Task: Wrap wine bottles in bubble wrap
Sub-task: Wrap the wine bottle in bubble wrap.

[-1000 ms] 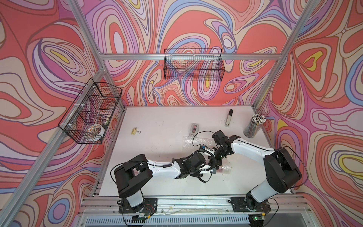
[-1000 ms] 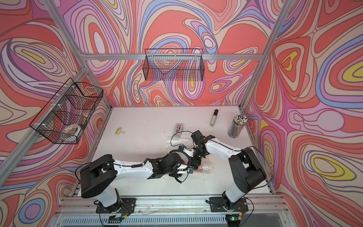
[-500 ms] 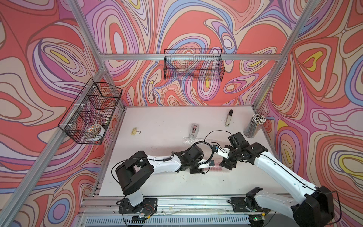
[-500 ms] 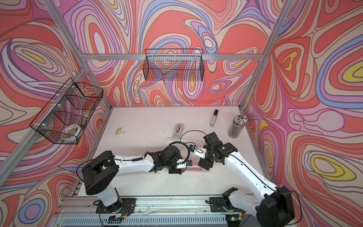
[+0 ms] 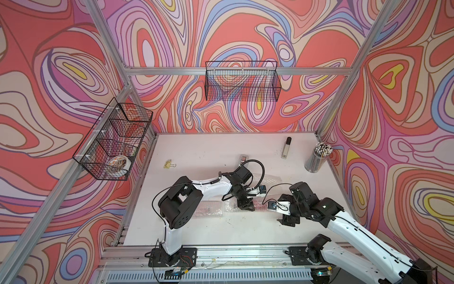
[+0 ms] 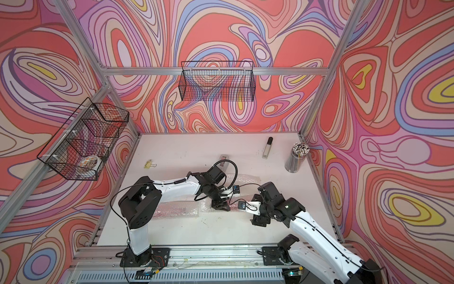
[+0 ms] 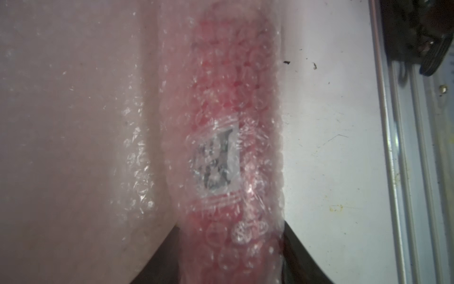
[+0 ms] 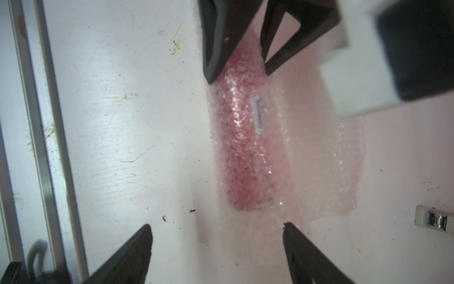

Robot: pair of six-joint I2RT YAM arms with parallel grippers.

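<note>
Bubbled plastic wound round a wine bottle, lying flat near the middle of the desk, red liquid and a smeared label showing through the film in the left wrist view. Clamped across that roll by the left pincer, jaws half closed and pressed against both sides. Right pincer spread wide and empty, hanging just right of the roll and touching nothing. Loose bubble wrap trailing toward the far side, not yet wound in. Further left, beside the left arm, a wrapped bundle, seemingly the other bottle already done.

Liable to spring open along the free flap once released, with no fastening in sight. Liable to roll or skid on the smooth desk if nudged from the right end alone. Too hard a squeeze apt to pop bubbles or push the glass endwise out of its sleeve.

Neck and cap impossible to make out under the film. Number of turns not countable. Label print too blurred to read. Sheet edge beneath the left pincer hidden.
</note>
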